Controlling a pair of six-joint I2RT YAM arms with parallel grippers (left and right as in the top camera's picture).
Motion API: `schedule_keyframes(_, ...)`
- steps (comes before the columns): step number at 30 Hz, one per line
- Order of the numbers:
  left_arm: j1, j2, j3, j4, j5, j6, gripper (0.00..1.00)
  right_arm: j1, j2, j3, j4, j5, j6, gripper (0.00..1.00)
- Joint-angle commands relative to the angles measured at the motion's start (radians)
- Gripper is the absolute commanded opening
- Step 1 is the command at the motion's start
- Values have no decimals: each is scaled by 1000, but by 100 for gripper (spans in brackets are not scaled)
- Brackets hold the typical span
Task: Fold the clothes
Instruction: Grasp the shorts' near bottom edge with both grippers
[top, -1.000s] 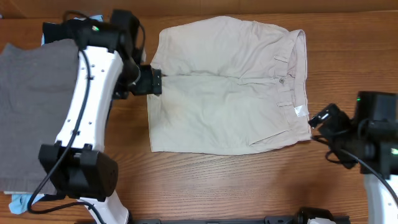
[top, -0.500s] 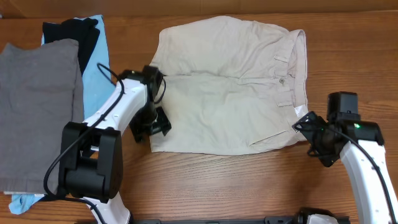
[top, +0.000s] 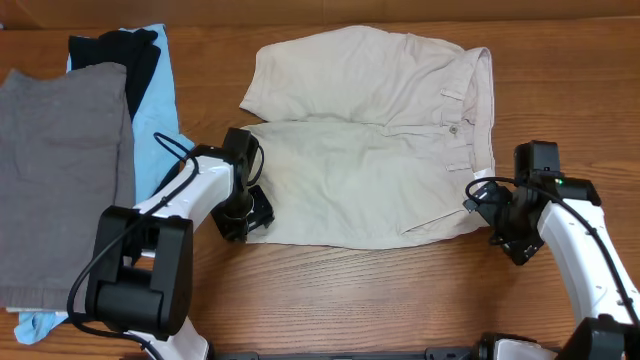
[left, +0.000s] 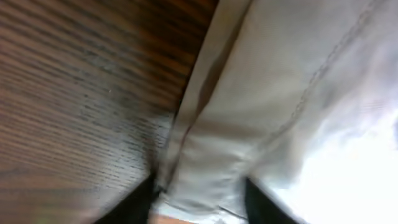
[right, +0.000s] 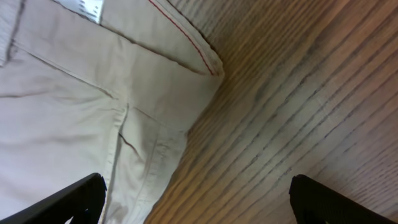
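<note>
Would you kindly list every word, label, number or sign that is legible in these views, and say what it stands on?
None can be read.
The white label at the waistband of the shorts: faint printed marks, too small and cropped to read.
No other text shows in any view.

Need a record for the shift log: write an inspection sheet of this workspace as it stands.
Surface: brown wooden table, no spills seen.
Job's things: light beige khaki cotton shorts spread flat, waistband to the right. At left, a flat grey garment lies partly over a light-blue garment and a black garment.
Clutter: nothing seen.
Grippers: left gripper straddles the shorts' near-left hem corner; whether it is clamped is unclear. Right gripper is open, fingers wide apart by the near waistband corner.
Cables: black cables loop along both arms.
Surroundings: nothing seen.
</note>
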Motion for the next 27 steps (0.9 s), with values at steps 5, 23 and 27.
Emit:
schedule_keyframes(5, 0, 52, -37, 60, 39, 63, 4, -2, 10, -103, 53, -44, 8, 97)
schedule_keyframes(23, 125, 52, 168, -76, -14, 211, 4, -4, 9, -312, 499, -141, 35, 4)
schedule_keyframes(27, 163, 46, 329, -226, -15, 273, 4, -11, -46, -257, 380, -155, 34, 4)
